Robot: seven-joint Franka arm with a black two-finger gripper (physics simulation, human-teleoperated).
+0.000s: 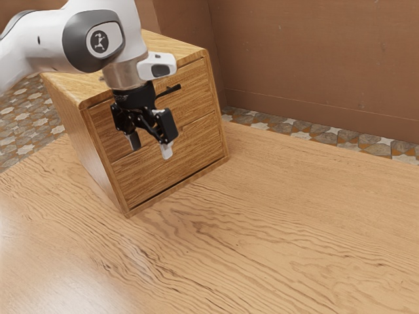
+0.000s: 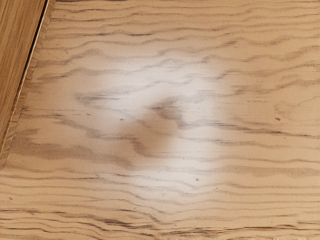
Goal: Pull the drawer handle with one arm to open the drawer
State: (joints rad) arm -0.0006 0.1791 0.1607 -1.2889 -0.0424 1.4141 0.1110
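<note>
Wood-grain table (image 2: 200,165), cabinet (image 2: 14,60) standing on it

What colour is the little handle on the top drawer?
Black. The handle sticks out from the brown wooden cabinet; the exterior view shows it best.

No words or numbers are legible; a small dark emblem (image 1: 99,40) marks the arm's joint cap (image 1: 108,53).

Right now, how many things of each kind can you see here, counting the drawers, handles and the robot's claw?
Wooden cabinet: 1
Drawers: 2, the upper drawer and the lower drawer
Black drawer handle: 1 in sight, on the upper drawer
Black gripper: 1, open in front of the drawers
Total: 5
</note>
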